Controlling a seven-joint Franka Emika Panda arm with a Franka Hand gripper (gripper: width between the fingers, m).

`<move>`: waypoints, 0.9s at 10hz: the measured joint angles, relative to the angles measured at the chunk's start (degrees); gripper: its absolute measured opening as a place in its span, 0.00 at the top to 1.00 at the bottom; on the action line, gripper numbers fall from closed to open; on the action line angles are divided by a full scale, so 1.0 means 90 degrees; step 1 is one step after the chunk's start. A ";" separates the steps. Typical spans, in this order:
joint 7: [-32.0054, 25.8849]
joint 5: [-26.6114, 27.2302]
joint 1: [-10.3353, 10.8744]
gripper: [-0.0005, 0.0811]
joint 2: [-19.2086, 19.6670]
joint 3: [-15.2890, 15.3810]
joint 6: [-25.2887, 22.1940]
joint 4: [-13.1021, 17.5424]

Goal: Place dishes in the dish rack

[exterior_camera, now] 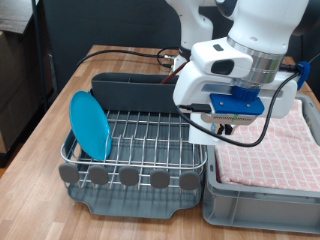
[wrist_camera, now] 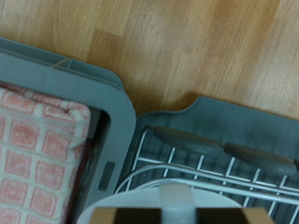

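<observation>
The round light-blue plate (exterior_camera: 90, 125) stands on edge in the silver wire dish rack (exterior_camera: 150, 135), at the exterior view's left. My gripper (exterior_camera: 224, 124) hangs above the rack's right end, next to the crate. In the wrist view a white rounded mug (wrist_camera: 131, 201) sits right at the gripper (wrist_camera: 174, 203), with its pale handle between the fingers, above the rack wires (wrist_camera: 220, 173) and grey knobs (wrist_camera: 182, 140). The mug shows partly below the hand in the exterior view. The wooden spoon is out of view.
A dark grey caddy (exterior_camera: 130, 92) lines the rack's far side; grey knobs (exterior_camera: 128, 177) and drip tray (exterior_camera: 140, 203) are at the front. A grey crate (exterior_camera: 262, 192) with pink checked cloth (exterior_camera: 275, 150) stands right of the rack. Black cables hang by the hand.
</observation>
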 joint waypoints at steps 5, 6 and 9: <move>-0.0191 0.0134 -0.0203 0.91 0.0554 0.0005 0.0154 0.0459; -0.0267 0.0186 -0.0241 0.91 0.0662 0.0012 0.0156 0.0564; -0.0467 0.0336 -0.0345 0.91 0.1049 0.0031 0.0124 0.0929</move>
